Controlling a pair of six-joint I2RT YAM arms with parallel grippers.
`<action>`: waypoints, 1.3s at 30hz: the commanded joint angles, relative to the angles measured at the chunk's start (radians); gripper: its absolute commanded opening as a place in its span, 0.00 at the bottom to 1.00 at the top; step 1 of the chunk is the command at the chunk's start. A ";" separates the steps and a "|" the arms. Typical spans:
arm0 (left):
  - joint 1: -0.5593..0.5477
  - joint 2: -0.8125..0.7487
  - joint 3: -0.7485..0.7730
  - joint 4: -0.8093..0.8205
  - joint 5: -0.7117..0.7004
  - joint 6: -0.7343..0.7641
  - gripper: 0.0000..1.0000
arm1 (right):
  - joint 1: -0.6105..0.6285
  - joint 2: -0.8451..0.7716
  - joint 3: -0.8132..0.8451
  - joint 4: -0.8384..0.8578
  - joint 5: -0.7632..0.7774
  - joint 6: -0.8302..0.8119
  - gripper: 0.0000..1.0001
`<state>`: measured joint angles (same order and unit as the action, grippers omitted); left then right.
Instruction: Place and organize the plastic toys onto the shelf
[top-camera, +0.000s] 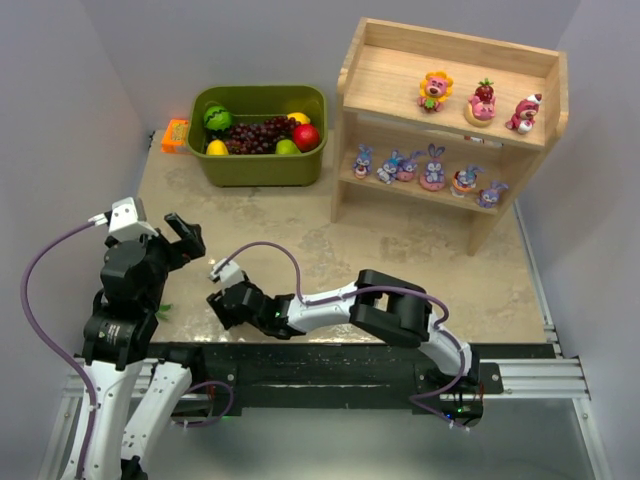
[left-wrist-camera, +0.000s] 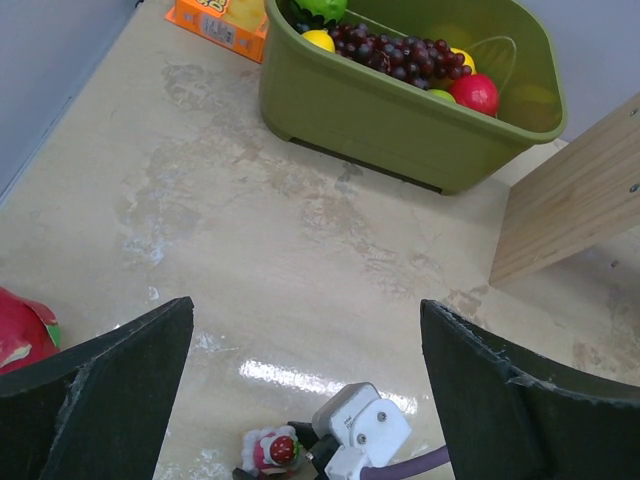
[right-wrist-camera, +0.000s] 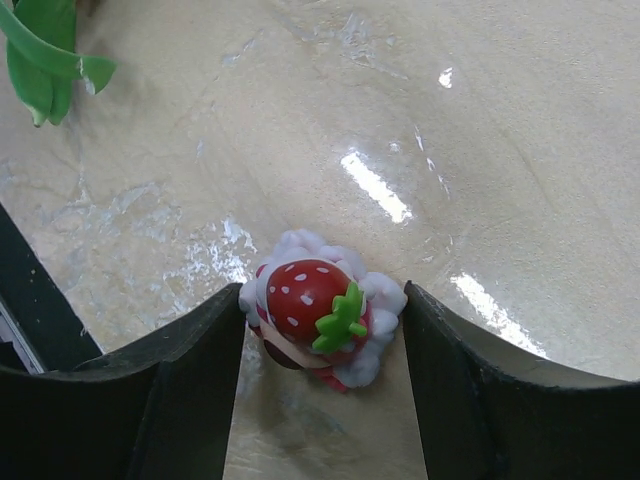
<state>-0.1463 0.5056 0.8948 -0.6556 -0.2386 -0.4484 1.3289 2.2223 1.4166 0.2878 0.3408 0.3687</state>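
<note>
A small pink bear with a strawberry top and white fluff (right-wrist-camera: 312, 300) stands on the table between my right gripper's (right-wrist-camera: 322, 312) fingers, which touch it on both sides. It also shows in the left wrist view (left-wrist-camera: 272, 450). In the top view my right gripper (top-camera: 218, 300) is low at the near left. My left gripper (top-camera: 185, 238) is open and empty, raised above the table (left-wrist-camera: 305, 320). The wooden shelf (top-camera: 347, 150) stands far right. Three bears (top-camera: 483, 102) stand on its top tier and several bunnies (top-camera: 432, 168) on its lower tier.
An olive-green bin (top-camera: 260, 168) of fake fruit stands at the back, left of the shelf, with an orange box (top-camera: 175, 135) beside it. A pink dragon fruit (left-wrist-camera: 20, 335) lies at the near left, and its green leaf (right-wrist-camera: 40, 60) is close to my right gripper.
</note>
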 joint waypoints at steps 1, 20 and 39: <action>-0.003 0.011 -0.005 0.022 0.018 0.027 1.00 | 0.007 0.017 0.024 -0.025 0.101 0.061 0.58; -0.003 0.037 -0.125 0.105 0.110 -0.016 1.00 | -0.249 -0.481 0.172 -0.665 0.308 0.069 0.00; -0.003 0.136 -0.295 0.261 0.288 -0.076 1.00 | -0.471 -0.687 0.603 -0.805 0.455 -0.244 0.00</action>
<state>-0.1463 0.6304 0.6277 -0.4721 0.0032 -0.5060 0.8780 1.5467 1.9350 -0.5209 0.7387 0.2096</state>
